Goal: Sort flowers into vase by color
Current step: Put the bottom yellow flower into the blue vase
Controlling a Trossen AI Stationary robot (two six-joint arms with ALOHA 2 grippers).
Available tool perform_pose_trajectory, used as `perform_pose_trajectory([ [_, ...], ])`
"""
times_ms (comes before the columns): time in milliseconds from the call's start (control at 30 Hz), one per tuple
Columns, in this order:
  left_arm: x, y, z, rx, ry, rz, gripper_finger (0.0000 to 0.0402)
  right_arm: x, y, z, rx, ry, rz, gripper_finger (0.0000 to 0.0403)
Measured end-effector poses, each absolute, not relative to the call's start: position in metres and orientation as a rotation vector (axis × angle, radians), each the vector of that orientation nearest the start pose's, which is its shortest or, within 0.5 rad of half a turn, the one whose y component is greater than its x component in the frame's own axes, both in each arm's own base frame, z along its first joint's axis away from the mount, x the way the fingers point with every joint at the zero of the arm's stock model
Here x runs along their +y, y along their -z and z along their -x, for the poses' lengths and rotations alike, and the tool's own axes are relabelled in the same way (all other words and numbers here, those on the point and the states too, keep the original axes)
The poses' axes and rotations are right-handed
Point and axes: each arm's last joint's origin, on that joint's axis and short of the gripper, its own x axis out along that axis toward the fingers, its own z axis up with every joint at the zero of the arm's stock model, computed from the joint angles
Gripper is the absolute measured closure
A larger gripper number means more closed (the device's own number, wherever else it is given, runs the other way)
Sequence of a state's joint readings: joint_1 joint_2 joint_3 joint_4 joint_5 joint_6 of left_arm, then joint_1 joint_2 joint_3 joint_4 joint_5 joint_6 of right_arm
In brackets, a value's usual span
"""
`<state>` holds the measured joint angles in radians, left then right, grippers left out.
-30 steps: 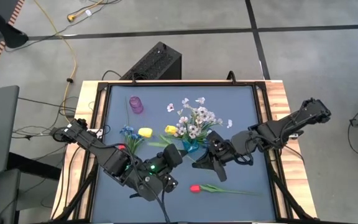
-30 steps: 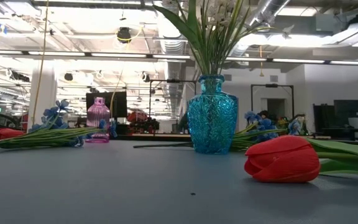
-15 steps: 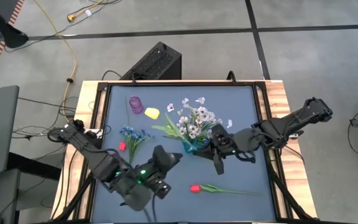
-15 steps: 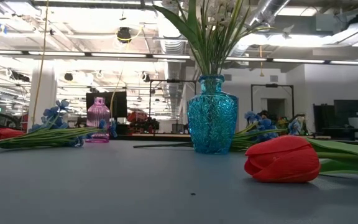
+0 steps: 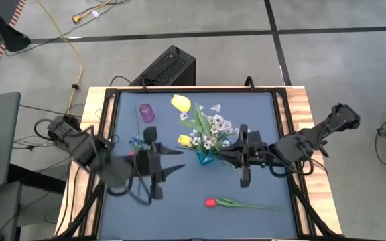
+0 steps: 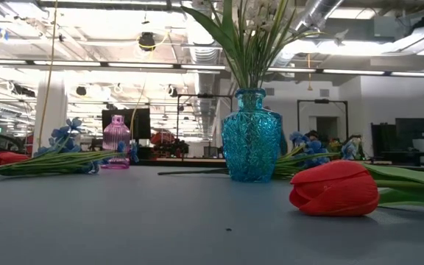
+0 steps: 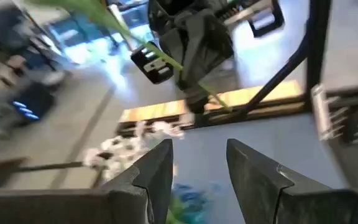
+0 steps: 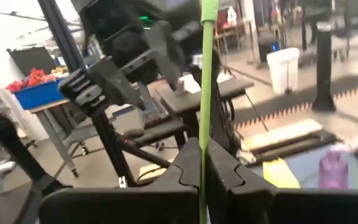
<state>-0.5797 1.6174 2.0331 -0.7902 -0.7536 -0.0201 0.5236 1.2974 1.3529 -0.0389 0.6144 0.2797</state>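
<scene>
The dark surface is carrying two vases: a teal vase holding one bunch of white sprigs, and a small pink vase standing empty near the far left corner. The right pincer, high above the teal vase, is pinching the stem of one yellow tulip, its fingers pressed together on it. The left pincer is hanging spread, holding nothing. One red tulip is lying near the front edge. A second yellow bloom is showing beside the white sprigs, and blue sprigs are lying left of centre.
</scene>
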Motion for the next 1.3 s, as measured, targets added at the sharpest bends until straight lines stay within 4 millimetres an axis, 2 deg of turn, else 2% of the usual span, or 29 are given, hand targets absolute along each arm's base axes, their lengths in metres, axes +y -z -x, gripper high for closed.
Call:
perform_pose_trajectory([
  [133, -0.143, -0.494, -0.268, 0.206, -0.095, -0.116, 0.0261, 0.125, -0.438, -0.251, -0.069, 0.098, -0.241, 0.0374],
  [200, -0.137, -0.491, -0.265, 0.146, -0.073, -0.077, 0.0261, 0.126, -0.441, -0.249, -0.086, 0.093, -0.215, 0.0376],
  [367, -0.116, -0.46, -0.264, -0.084, -0.073, 0.058, 0.0261, 0.133, -0.445, -0.244, -0.115, 0.057, -0.178, 0.0374],
  [500, -0.086, -0.444, -0.269, -0.284, 0.047, 0.262, 0.0261, 0.132, -0.444, -0.246, -0.108, 0.049, -0.146, 0.0375],
  [600, -0.068, -0.432, -0.281, -0.289, 0.124, 0.358, 0.0261, 0.123, -0.444, -0.25, -0.107, 0.081, -0.123, 0.0376],
  [667, -0.061, -0.426, -0.292, -0.267, 0.131, 0.368, 0.0261, 0.117, -0.444, -0.253, -0.108, 0.093, -0.088, 0.0376],
  [767, -0.054, -0.427, -0.303, -0.303, 0.146, 0.363, 0.0261, 0.105, -0.444, -0.259, -0.106, 0.099, -0.054, 0.0375],
  [967, -0.044, -0.427, -0.322, -0.321, 0.081, 0.246, 0.0261, 0.079, -0.437, -0.27, -0.041, 0.044, -0.014, 0.0376],
  [1300, -0.03, -0.438, -0.328, -0.357, -0.018, 0.112, 0.0261, 0.048, -0.435, -0.277, -0.017, 0.037, -0.049, 0.0376],
])
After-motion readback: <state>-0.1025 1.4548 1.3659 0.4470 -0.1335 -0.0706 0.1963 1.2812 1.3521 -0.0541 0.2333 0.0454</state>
